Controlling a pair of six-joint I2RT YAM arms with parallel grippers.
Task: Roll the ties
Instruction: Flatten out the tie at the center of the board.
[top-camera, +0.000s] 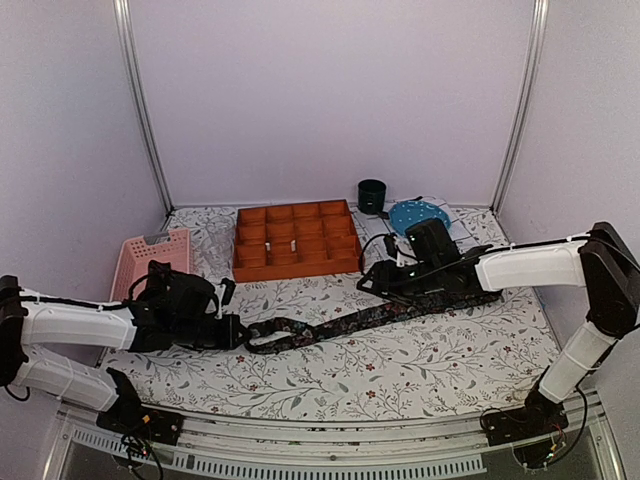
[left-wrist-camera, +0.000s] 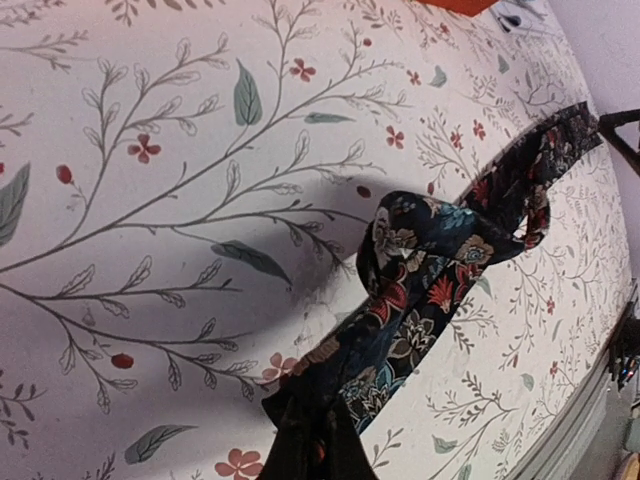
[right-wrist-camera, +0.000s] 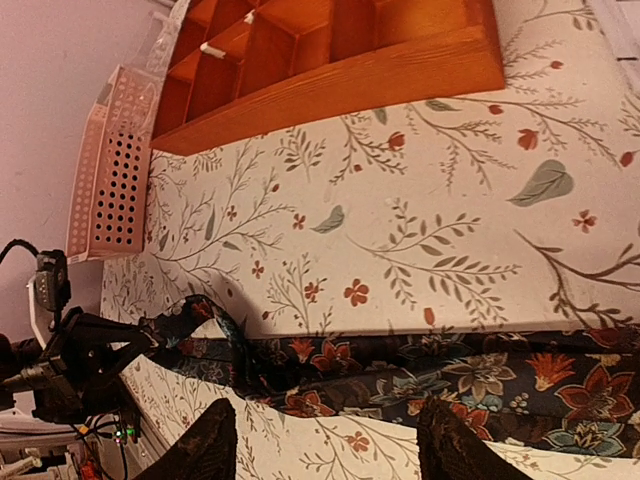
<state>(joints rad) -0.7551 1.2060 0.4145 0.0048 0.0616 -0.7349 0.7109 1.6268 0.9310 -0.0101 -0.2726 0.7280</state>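
Stretching across the floral tablecloth (top-camera: 330, 385), the long dark floral-print fabric necktie (top-camera: 370, 318) runs approx 8 to 2 o'clock in top view. L gripper (top-camera: 237, 335) is clamped tight on its looped 8 o'clock end. R gripper (right-wrist-camera: 330, 412) is over the tie's middle, fingers spread, gripping nothing.

The table (top-camera: 400, 375), under a white cloth printed with leafy sprigs and small red flowers, carries a dark floral fabric necktie (top-camera: 380, 318) stretched left to right across its middle. Farther back stand an orange wooden compartment tray (top-camera: 300, 268), a pink perforated plastic basket (top-camera: 150, 250) to its left, and to its right a dark round cup (top-camera: 372, 196) and a blue speckled dish (top-camera: 420, 212).
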